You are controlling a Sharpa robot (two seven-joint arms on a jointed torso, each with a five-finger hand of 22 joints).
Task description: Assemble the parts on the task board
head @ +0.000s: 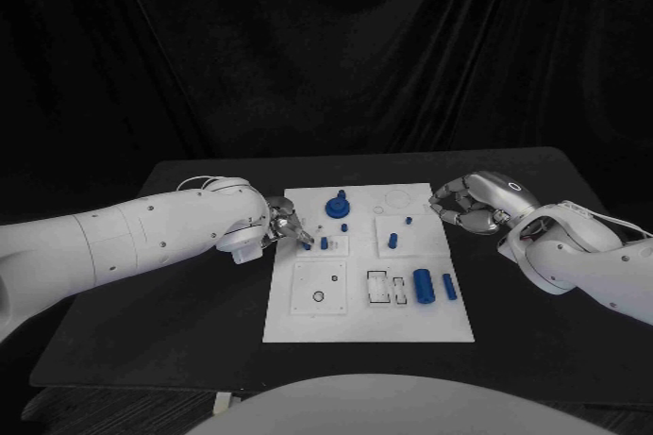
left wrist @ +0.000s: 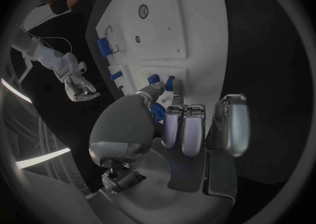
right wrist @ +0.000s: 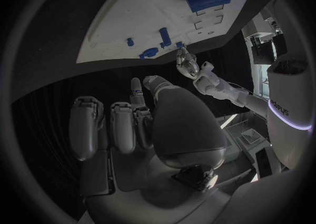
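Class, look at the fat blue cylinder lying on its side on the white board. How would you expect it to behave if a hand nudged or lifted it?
The blue cylinder lies on its round side on the flat task board, so it would probably roll. It looks rigid, likely smooth and slippery to hold.

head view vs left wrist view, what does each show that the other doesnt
Head view alone: the whole task board on the black table, the blue gear-like part at its far edge, and the big blue cylinder.

Left wrist view alone: the left hand's fingers from behind, with a small blue part close under the fingertips; whether they grip it is unclear.

Both: the left hand, the right hand off the board, and the board.
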